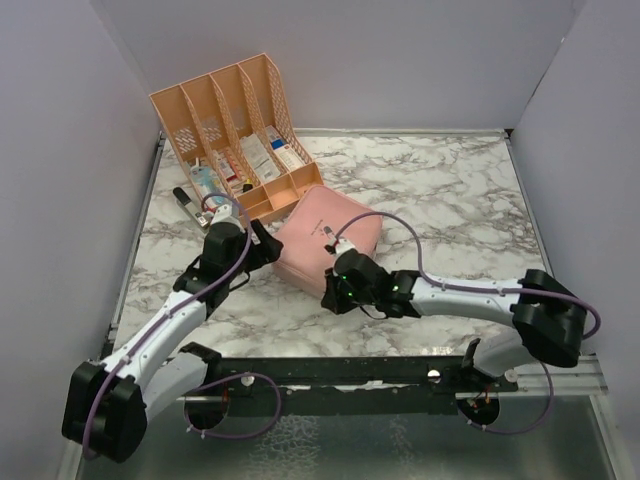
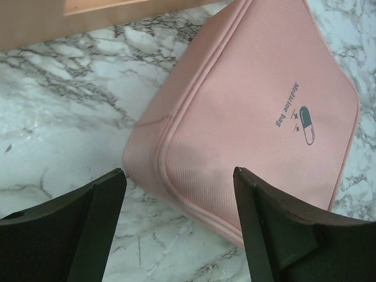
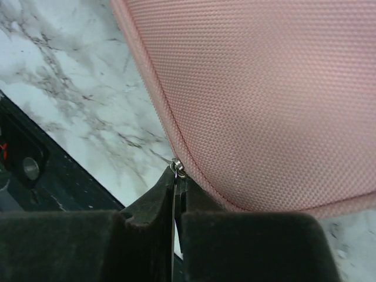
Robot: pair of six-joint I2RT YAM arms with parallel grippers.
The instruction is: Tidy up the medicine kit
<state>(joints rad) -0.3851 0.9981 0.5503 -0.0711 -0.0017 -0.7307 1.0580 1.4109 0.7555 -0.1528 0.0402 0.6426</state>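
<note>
The medicine kit [image 1: 318, 232] is a flat pink zip case lying closed on the marble table, its pill logo [image 2: 306, 124] facing up. My left gripper [image 1: 264, 240] is open at the kit's left corner [image 2: 147, 155], one finger [image 2: 106, 200] over bare table and the other finger [image 2: 258, 205] over the lid. It holds nothing. My right gripper [image 1: 333, 292] sits at the kit's near corner, shut on the small metal zipper pull [image 3: 178, 168]. The pink fabric [image 3: 270, 88] fills the right wrist view above its fingertips [image 3: 178, 177].
A peach slotted desk organizer [image 1: 230, 110] stands at the back left, holding several medicine boxes and tubes [image 1: 262, 155]. A dark small item [image 1: 186, 201] lies on the table left of it. White walls close in the sides and back. A black rail [image 1: 400, 375] runs along the near edge.
</note>
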